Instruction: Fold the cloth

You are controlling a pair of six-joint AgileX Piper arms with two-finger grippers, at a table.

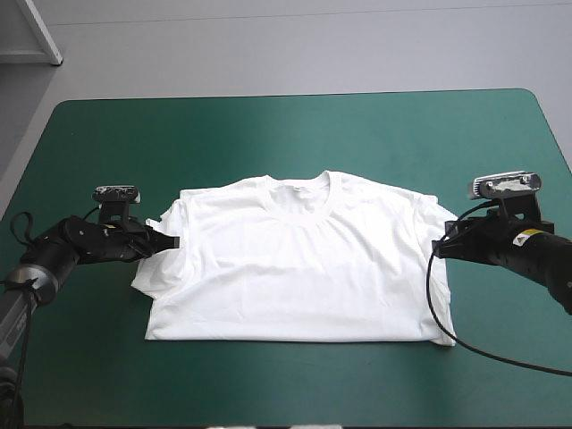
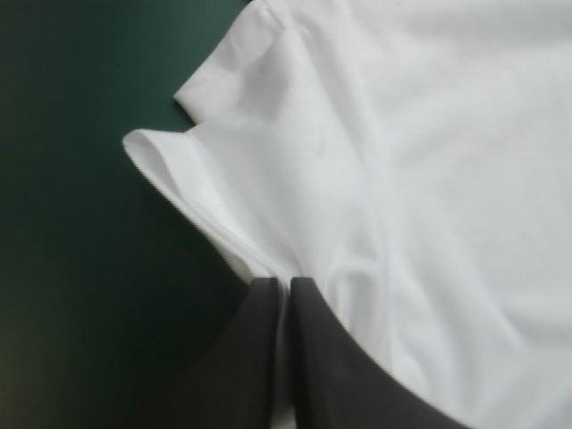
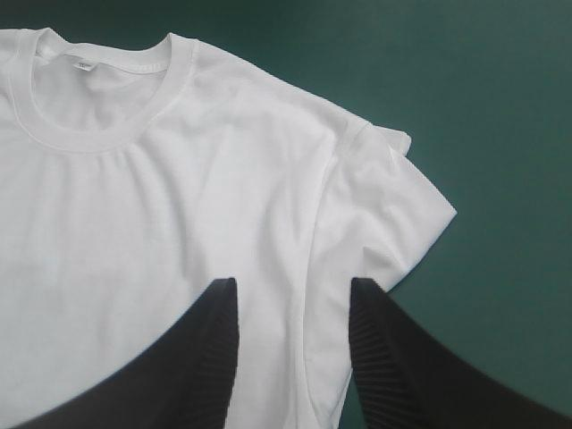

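1 T-shirt [image 1: 304, 268] sleeve, at 9 o'clock, sits pinched in the left gripper [image 2: 287, 284]; right gripper [image 3: 293, 284] gapes over the 3 o'clock side.

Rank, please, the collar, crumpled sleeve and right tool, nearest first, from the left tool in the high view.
1. The crumpled sleeve, pinched in the left tool.
2. The collar, toward the table's far edge.
3. The right tool, across the T-shirt at its opposite sleeve.

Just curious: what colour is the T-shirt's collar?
White, same as the whole T-shirt; the collar shows best in the right wrist view.
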